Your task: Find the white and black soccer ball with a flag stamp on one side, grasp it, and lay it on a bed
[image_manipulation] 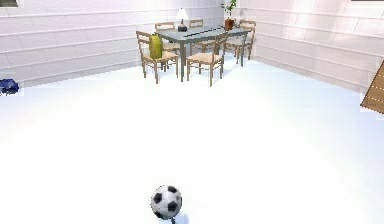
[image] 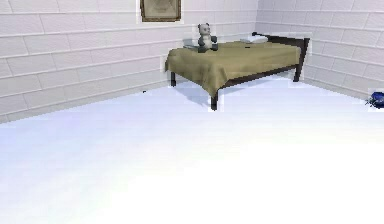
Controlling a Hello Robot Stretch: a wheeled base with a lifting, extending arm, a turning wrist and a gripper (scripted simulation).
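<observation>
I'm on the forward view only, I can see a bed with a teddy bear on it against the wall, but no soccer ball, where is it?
Observer: A black and white soccer ball shows near the arm side view's bottom edge, just left of the middle, against white floor. I cannot make out a flag stamp.
Operator: What is out beyond it on that side?
Observer: A dining table ringed by wooden chairs stands far beyond the ball, near the back wall, with a yellow-green vase on the front chair at its left end.
</observation>
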